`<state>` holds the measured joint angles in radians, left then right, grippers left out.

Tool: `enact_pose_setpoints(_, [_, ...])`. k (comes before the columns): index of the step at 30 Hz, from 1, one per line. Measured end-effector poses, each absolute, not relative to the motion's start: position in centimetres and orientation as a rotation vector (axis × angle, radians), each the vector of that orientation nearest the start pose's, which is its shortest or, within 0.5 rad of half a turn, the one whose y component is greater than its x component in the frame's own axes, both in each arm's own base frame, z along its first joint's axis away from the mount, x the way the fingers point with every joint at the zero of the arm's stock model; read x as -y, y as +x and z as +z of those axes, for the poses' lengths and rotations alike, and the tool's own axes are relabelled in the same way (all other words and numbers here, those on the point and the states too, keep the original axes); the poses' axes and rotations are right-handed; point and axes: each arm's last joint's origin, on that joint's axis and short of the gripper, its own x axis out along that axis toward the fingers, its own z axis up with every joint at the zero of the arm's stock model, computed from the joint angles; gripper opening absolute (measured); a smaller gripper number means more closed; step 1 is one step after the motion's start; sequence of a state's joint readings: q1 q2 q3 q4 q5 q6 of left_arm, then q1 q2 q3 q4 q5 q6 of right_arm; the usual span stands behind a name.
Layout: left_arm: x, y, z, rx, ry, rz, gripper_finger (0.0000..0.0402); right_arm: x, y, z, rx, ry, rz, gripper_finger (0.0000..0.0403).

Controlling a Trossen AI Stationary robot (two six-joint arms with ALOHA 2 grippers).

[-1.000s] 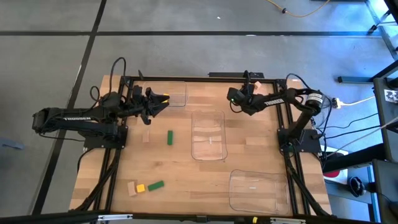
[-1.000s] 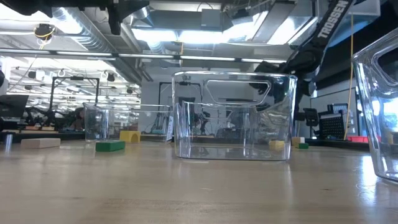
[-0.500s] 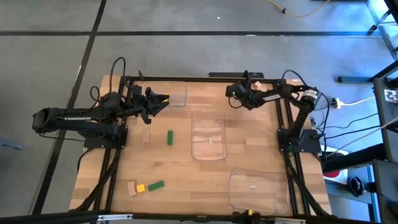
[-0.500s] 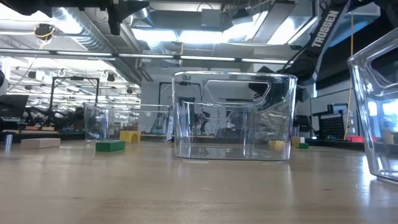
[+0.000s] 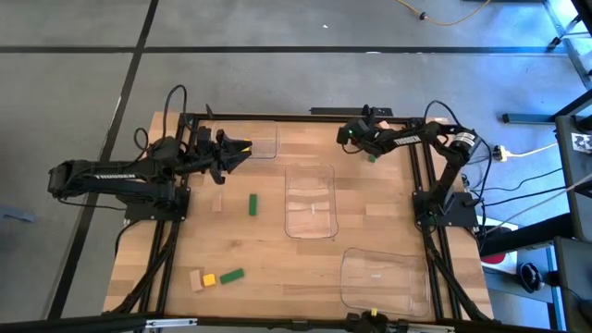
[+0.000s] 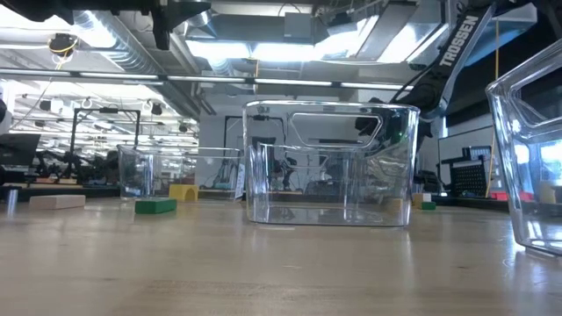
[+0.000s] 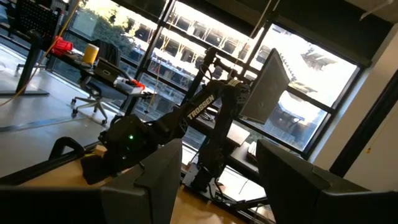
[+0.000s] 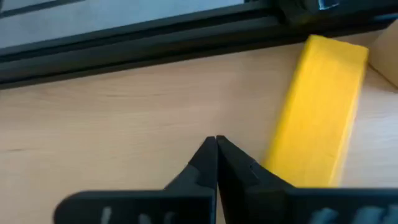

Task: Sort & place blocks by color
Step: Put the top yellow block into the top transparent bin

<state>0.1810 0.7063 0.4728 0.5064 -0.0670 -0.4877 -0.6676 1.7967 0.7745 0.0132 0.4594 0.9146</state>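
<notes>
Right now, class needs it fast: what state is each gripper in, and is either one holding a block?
Left gripper: half open, empty.
Right gripper: shut, empty, beside a yellow block.

A green oblong block (image 5: 252,204) lies flat mid-table, a pale tan one (image 5: 218,202) just beside it. Near the front edge sit a tan block (image 5: 196,280), a yellow cube (image 5: 209,278) and a green oblong (image 5: 231,275). A yellow oblong block (image 8: 321,112) lies flat by the far edge.
</notes>
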Motion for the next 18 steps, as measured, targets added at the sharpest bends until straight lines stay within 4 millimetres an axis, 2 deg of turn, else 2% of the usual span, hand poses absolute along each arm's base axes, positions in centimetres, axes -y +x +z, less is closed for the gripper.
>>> enact_pose_setpoints(6, [-3.2, 16.1, 30.3, 0.333, -0.469, 0.196, 0.0198, 18.5, 24.8, 10.6, -0.523, 0.851, -1.342, 0.0])
enact_pose_setpoints(9, [-3.2, 16.1, 30.3, 0.334, -0.469, 0.195, 0.0198, 17.2, 25.5, 11.7, -0.521, 0.83, -1.294, 0.0])
enact_pose_setpoints(12, [-3.2, 16.1, 30.3, 0.336, -0.469, 0.198, 0.0198, 16.9, 24.5, 12.8, -0.522, 0.766, -1.409, 0.0])
enact_pose_setpoints(15, [-3.2, 16.1, 30.3, 0.336, -0.468, 0.199, 0.0199, 16.7, 22.9, 12.8, -0.56, 0.694, -1.593, 0.0])
enact_pose_setpoints(18, [-3.2, 16.1, 30.3, 0.336, -0.468, 0.201, 0.0199, 17.2, 22.4, 12.7, -0.533, 0.692, -1.646, 0.0])
